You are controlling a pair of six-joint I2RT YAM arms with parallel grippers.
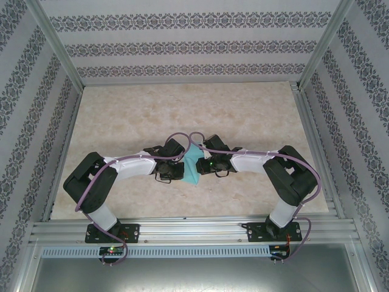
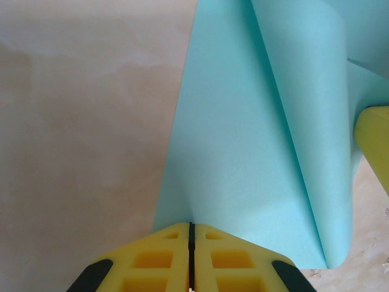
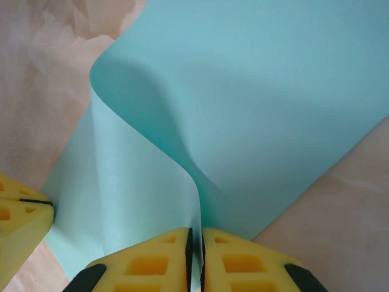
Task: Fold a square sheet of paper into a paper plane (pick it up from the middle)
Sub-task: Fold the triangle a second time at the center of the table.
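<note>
Curled square sheet of paper (image 1: pixel 193 165), gripped by left claw (image 2: pixel 190 226) and right claw (image 3: pixel 196 230), both clenched. Centre of worktop (image 1: pixel 182 109).

Beige marbled table (image 1: pixel 182 109), patterned wallpaper walls (image 1: pixel 182 45), aluminium frame rails (image 1: pixel 194 231) around it

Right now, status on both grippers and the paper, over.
Left gripper shut on paper. Right gripper shut on it too. Paper curved between them. Nothing blocking.

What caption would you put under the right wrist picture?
Right gripper pinching the curled teal square sheet of paper over the marbled table.
</note>
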